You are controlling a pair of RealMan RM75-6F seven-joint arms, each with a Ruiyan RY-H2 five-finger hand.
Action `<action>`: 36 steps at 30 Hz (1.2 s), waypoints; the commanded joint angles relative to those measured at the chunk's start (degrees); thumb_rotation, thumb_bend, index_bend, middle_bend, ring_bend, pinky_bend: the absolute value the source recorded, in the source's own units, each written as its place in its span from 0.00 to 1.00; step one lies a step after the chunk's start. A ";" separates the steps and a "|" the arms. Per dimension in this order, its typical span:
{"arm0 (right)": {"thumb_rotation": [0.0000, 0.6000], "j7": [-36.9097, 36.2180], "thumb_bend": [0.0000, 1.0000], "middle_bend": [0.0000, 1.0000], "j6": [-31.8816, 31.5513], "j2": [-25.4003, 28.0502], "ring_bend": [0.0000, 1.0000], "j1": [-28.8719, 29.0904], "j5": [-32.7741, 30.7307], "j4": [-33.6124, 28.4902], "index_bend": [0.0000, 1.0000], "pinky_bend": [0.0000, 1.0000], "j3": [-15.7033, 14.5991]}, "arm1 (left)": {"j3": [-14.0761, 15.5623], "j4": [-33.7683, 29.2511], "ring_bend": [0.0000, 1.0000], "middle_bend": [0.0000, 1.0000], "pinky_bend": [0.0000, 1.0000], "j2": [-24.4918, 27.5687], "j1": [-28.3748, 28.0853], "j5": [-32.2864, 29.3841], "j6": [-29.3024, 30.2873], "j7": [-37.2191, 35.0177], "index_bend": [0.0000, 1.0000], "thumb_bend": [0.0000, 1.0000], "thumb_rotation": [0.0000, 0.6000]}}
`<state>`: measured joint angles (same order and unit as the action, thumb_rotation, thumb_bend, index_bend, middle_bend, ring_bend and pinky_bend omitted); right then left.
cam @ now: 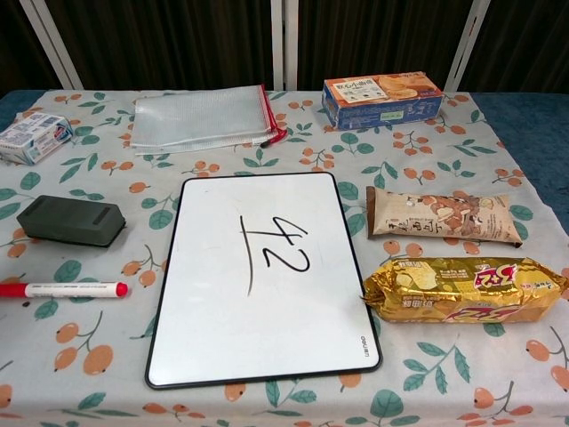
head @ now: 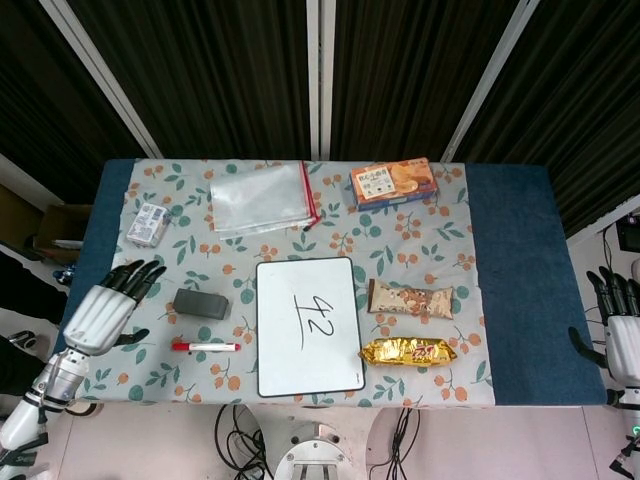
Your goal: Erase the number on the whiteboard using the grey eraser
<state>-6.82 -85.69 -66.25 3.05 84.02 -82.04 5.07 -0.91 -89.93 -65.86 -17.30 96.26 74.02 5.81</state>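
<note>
A whiteboard (head: 308, 325) (cam: 262, 276) with "42" written in black lies flat at the table's front middle. To its left sits the grey eraser (head: 201, 303) (cam: 70, 221), untouched. My left hand (head: 103, 313) hovers over the table's left edge, just left of the eraser, fingers spread and holding nothing. My right hand (head: 620, 328) stays off the table's right side, fingers apart and empty. Neither hand shows in the chest view.
A red marker (head: 205, 346) (cam: 62, 289) lies in front of the eraser. A clear zip pouch (head: 263, 197), a small carton (head: 148, 224) and a biscuit box (head: 394, 182) sit at the back. Two snack packs (head: 410, 299) (head: 408, 351) lie right of the board.
</note>
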 commanded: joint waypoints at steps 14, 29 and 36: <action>1.00 1.04 0.23 0.00 0.22 0.28 0.00 -0.24 -0.64 -0.74 0.00 0.00 0.08 | -0.15 7.26 0.10 0.13 0.19 -8.97 -8.96 -5.20 -14.36 -0.31 0.12 0.08 1.00; 1.00 1.05 0.23 0.00 1.32 0.01 0.00 0.02 -1.53 -0.22 0.00 0.00 0.30 | 0.25 15.08 0.21 0.25 0.21 -14.31 -13.13 -6.64 -18.25 -4.20 0.24 0.23 1.00; 1.00 1.22 0.23 0.00 1.83 -0.11 0.00 0.24 -1.79 -0.03 0.00 0.00 0.39 | 0.61 15.83 0.25 0.29 0.21 -14.95 -13.38 -7.54 -18.11 -4.12 0.29 0.28 1.00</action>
<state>-5.60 -83.85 -66.37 3.29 82.23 -82.07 5.45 -0.32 -74.15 -80.78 -30.68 88.77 55.86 1.66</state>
